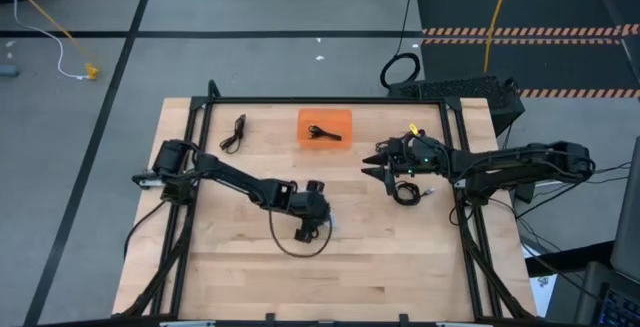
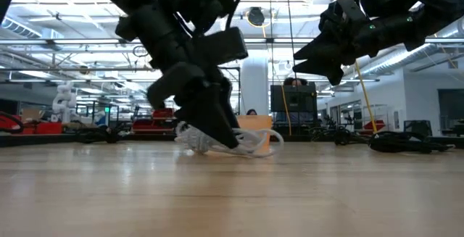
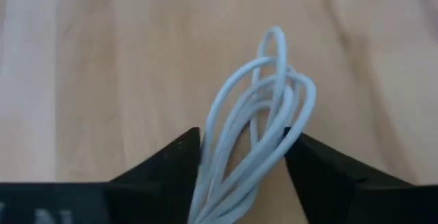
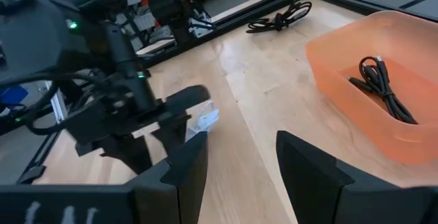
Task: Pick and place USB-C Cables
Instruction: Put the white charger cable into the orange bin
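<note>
A white USB-C cable (image 3: 267,94), a small coil of several loops, lies on the table near its middle (image 2: 250,144). My left gripper (image 1: 307,229) stands over it, closing on it. One black cable (image 1: 325,134) lies in the orange tray (image 1: 342,115). A second black cable (image 1: 235,132) rests on the wood left of the tray. A third (image 1: 405,193) lies below my right arm. My right gripper (image 1: 375,164) hangs open in the air right of the tray, holding nothing. My left gripper (image 3: 243,176) is closing on the white cable between its two fingers, across several strands at one end of the coil (image 3: 229,162). The fingers (image 2: 217,132) come from above, slanting down. The coil's free loops (image 3: 274,59) stick out past the fingertips and it rests on the table.
A black frame rail (image 1: 320,100) runs around the table top. A thin dark loop (image 1: 295,247) hangs by my left wrist. The tray (image 4: 328,59) lies close to my right gripper (image 4: 236,169). Bare wood stretches toward the near edge (image 1: 330,287).
</note>
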Motion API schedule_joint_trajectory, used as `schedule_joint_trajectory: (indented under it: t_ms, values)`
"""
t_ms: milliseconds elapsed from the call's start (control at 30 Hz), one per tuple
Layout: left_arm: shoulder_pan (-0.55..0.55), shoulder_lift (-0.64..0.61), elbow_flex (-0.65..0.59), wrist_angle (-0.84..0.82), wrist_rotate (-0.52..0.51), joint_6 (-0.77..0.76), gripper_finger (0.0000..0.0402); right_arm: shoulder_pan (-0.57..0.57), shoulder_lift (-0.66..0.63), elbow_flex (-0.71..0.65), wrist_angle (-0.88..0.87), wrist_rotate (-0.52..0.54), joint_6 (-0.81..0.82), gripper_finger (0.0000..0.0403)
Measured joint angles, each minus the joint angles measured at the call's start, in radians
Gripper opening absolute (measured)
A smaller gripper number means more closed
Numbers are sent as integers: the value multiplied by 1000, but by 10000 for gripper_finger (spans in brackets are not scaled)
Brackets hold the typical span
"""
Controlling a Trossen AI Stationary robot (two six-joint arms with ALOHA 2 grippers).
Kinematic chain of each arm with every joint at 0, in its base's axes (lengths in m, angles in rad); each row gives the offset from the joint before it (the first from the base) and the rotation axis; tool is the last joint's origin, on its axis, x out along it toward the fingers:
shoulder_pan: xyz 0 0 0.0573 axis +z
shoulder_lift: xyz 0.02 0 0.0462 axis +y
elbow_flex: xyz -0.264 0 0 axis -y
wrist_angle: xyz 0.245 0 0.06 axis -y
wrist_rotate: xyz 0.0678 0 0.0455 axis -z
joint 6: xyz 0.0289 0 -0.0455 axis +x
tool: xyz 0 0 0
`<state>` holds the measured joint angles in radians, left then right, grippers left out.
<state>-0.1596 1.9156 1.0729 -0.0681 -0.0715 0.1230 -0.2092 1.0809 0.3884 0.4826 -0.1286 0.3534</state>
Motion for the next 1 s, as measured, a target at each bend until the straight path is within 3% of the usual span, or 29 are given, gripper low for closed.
schedule_joint_trajectory:
  t_ms: [267,600,833,1000]
  values:
    - [25,-3,0,-4,28,-150,23,0,0,-24,18,1,1,164]
    - [63,-139,-1,30,8,-290,12,0,0,-30,25,0,1,164]
    - [127,-265,0,52,-126,-177,13,2,0,-30,40,-2,13,164]
    - [212,-285,-2,158,-182,-81,15,29,0,-30,50,-1,27,164]
